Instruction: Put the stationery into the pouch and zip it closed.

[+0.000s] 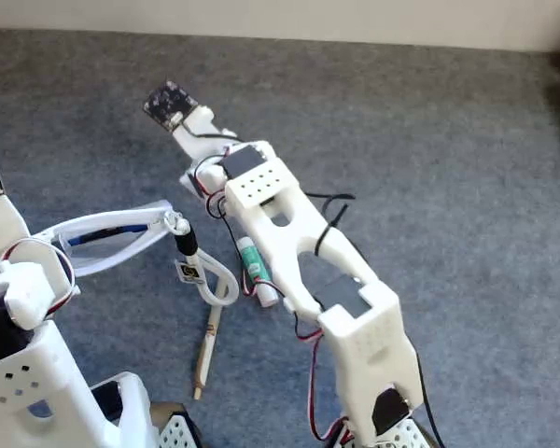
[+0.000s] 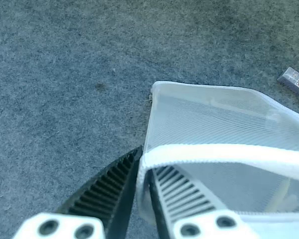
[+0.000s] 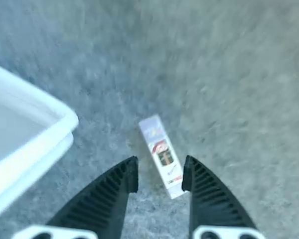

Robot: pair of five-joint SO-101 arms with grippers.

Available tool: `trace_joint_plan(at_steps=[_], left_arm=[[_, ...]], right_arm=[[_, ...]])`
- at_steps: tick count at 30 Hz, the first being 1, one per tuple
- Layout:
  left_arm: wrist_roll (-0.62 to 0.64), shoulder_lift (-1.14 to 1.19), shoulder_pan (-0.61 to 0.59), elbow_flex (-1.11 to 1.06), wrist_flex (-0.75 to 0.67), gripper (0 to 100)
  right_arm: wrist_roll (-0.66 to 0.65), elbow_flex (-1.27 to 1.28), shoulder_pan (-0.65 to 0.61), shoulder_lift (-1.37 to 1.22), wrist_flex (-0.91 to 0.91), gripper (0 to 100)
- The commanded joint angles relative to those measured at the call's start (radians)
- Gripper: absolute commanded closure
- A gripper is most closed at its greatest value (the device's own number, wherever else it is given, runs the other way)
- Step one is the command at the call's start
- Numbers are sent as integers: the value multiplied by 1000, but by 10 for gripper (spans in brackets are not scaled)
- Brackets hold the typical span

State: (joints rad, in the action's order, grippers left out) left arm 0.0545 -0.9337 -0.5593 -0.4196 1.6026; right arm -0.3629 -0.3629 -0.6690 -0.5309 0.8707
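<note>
Right hand (image 3: 159, 172) open at a middling gap, jaws either side of the near end of a small white printed block (image 3: 161, 149) lying on the grey tabletop (image 3: 229, 74); you can't tell if it touches yet. Left hand (image 2: 146, 167) clamped on the rim of the mesh pouch (image 2: 214, 124), holding the mouth up just beside the block. Pen (image 1: 185, 241) is inside the pouch; green-and-white stick (image 1: 255, 264) and pencil (image 1: 205, 350) lie outside it, near the right arm. Risks, as judgement: the block sits slightly skewed to the jaws, so closing may pinch a corner and flick it out; the pouch rim is near, so you could knock it; the thin rim grip may slip and collapse the mouth.
</note>
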Motion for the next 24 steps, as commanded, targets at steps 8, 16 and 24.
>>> trace_joint_plan(at_steps=[8, 16, 24], left_arm=[[-12, 16, -15, -4, -6, 990], [-12, 16, -15, -4, -6, 990], [-12, 10, -15, -53, -35, 989]], right_arm=[[-75, -303, -8, -231, 4, 856], [-80, -367, -5, -318, 4, 856], [-81, -432, 8, -400, 4, 860]])
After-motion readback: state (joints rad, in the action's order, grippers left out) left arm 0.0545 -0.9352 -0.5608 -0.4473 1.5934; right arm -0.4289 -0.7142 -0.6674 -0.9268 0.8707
